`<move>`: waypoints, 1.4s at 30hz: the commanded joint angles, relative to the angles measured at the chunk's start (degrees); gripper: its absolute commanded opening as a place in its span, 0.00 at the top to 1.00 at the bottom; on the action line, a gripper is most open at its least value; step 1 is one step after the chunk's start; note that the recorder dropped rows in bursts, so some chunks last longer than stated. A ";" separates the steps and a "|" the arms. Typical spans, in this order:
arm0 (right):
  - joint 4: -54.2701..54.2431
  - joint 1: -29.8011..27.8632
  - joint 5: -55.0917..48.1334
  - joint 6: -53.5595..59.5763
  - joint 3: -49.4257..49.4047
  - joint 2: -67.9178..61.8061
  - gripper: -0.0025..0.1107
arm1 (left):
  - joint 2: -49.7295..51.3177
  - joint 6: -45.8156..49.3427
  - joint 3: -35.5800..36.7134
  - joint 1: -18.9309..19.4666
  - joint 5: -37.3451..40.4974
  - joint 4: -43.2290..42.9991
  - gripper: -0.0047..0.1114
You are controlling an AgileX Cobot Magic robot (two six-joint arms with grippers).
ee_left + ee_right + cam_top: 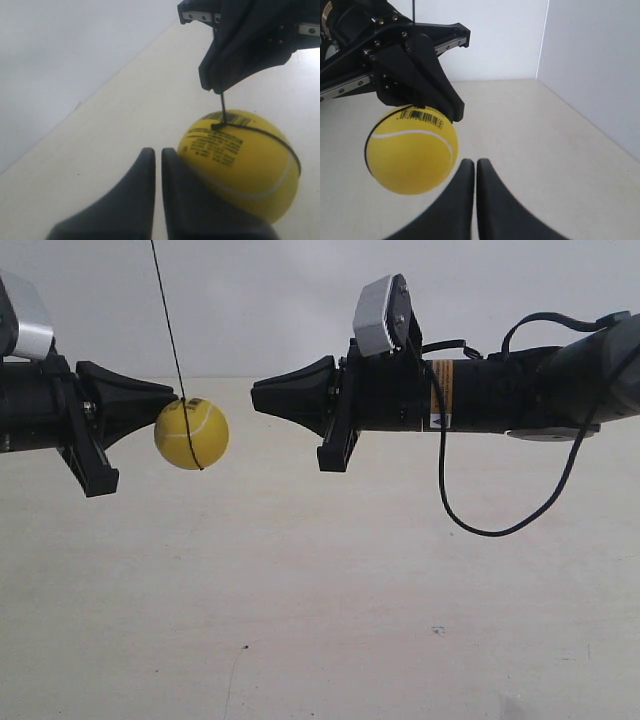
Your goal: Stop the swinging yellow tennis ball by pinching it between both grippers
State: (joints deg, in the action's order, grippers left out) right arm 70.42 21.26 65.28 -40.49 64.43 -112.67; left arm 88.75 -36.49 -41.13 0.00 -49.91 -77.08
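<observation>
— Black left gripper (172, 393), jaws pressed together, touching the yellow tennis ball (191, 433); right gripper (255, 397), jaws likewise pressed together, hovering apart from it.
— Hanging on its string (165, 310), being met on 1 side of 2; pinching not yet done.

Ball (191, 433) hangs on string (168, 320), against left hand (173, 396) tip. Right hand (256, 397) faces it, apart. Counter (320, 620) below all.

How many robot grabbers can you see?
2. The left gripper is at the exterior view's left, right beside the yellow tennis ball. The right gripper is at that view's right, apart from the ball. None seems hidden.
</observation>
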 commanded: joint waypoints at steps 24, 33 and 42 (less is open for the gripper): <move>0.28 0.02 -7.99 0.52 3.75 0.02 0.98 | -0.30 -0.36 -0.20 -0.08 -1.23 -0.29 0.92; -0.71 0.02 -8.55 1.41 3.75 0.02 0.98 | -0.30 -0.36 -0.20 -0.08 -1.23 -0.29 0.92; 0.22 0.02 -10.26 -2.82 8.83 -3.04 0.98 | -0.30 -0.36 -0.20 -0.08 -1.23 -0.29 0.92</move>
State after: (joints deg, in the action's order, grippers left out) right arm 69.63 21.26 55.21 -40.68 70.81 -114.16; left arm 88.75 -36.79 -41.13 0.00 -51.05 -77.31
